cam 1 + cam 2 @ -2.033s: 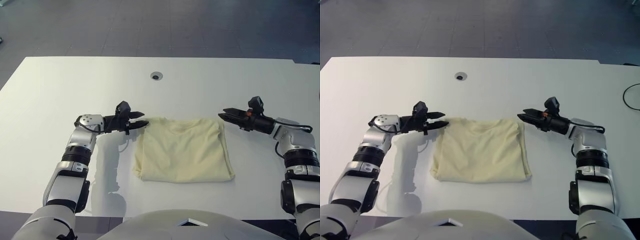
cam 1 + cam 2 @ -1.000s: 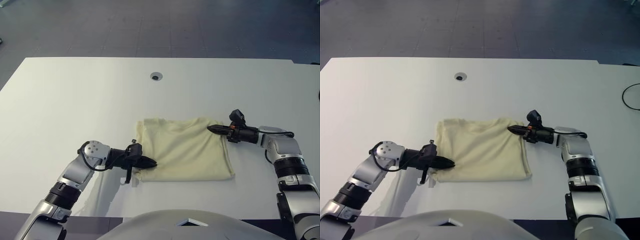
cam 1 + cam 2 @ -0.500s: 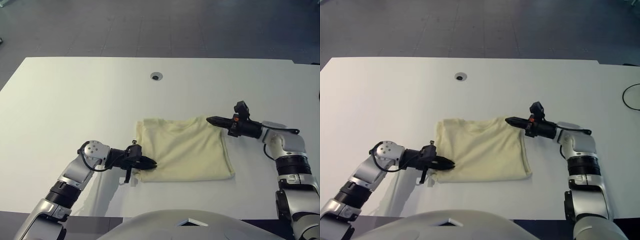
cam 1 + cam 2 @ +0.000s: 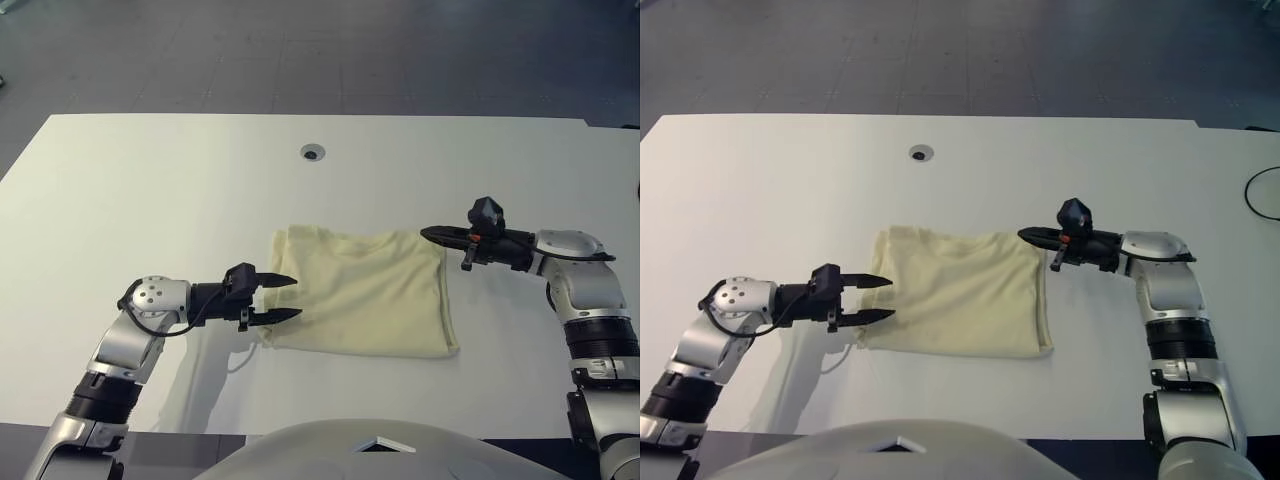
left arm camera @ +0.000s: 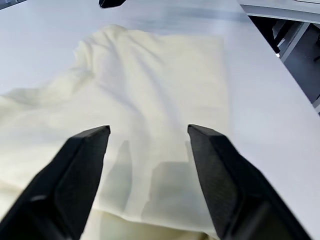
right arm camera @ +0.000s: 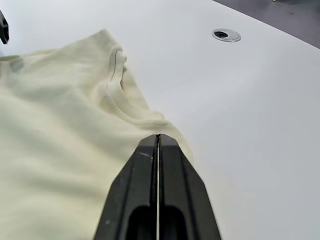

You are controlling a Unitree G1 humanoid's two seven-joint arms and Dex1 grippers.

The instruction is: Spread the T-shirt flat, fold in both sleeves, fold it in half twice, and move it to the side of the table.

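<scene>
A pale yellow T-shirt [image 4: 360,295] lies folded into a rough rectangle on the white table [image 4: 150,180], its collar along the far edge. My left gripper [image 4: 297,297] is open just off the shirt's near left corner. Its two fingers [image 5: 75,170] straddle the air above the fabric [image 5: 150,75] and hold nothing. My right gripper [image 4: 424,233] is shut, with its tips at the shirt's far right corner. In the right wrist view its tips [image 6: 158,136] hover above the fabric edge beside the collar [image 6: 115,100]. No cloth is pinched there.
A round cable hole [image 4: 313,152] sits in the table beyond the shirt. A dark cable [image 4: 1265,190] loops at the table's far right edge. Bare tabletop lies to the left, the right and behind the shirt.
My left gripper let go of the near left corner, opened and drew back to the left. The shirt now lies slightly skewed. My right gripper shifted a little right at the far right corner.
</scene>
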